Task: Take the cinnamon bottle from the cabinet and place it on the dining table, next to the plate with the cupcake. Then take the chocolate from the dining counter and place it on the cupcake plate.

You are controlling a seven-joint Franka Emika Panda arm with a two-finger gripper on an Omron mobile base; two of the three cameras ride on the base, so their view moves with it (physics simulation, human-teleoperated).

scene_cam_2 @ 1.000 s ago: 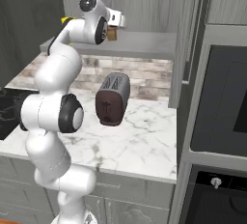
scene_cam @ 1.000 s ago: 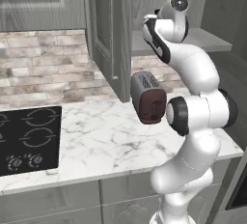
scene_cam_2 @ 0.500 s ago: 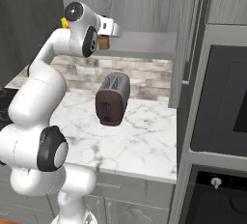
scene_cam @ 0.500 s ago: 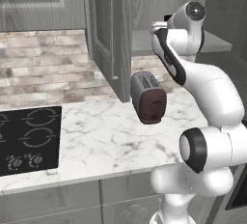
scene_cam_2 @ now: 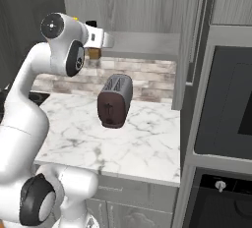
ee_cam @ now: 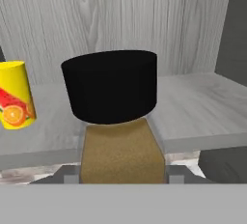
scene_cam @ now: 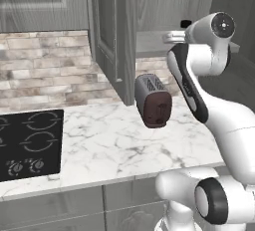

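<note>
Now claw (ee_cam: 121,177) gripping cinnamon bottle (ee_cam: 120,153) at cabinet (ee_cam: 193,97) shelf edge; you're keeping it upright, backing straight out, avoiding yellow can (ee_cam: 14,95) alongside.

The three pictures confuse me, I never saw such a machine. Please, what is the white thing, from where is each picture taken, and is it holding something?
The white thing is a robot arm in a simulated kitchen. Two cameras ride behind it, left and right, so both show the same marble worktop with a dark toaster and a black hob. The third camera sits on the hand. It looks into the open cabinet, where a yellow can stands on the shelf. The gripper holds the cinnamon bottle, brown with a black cap, just in front of the shelf.
</note>
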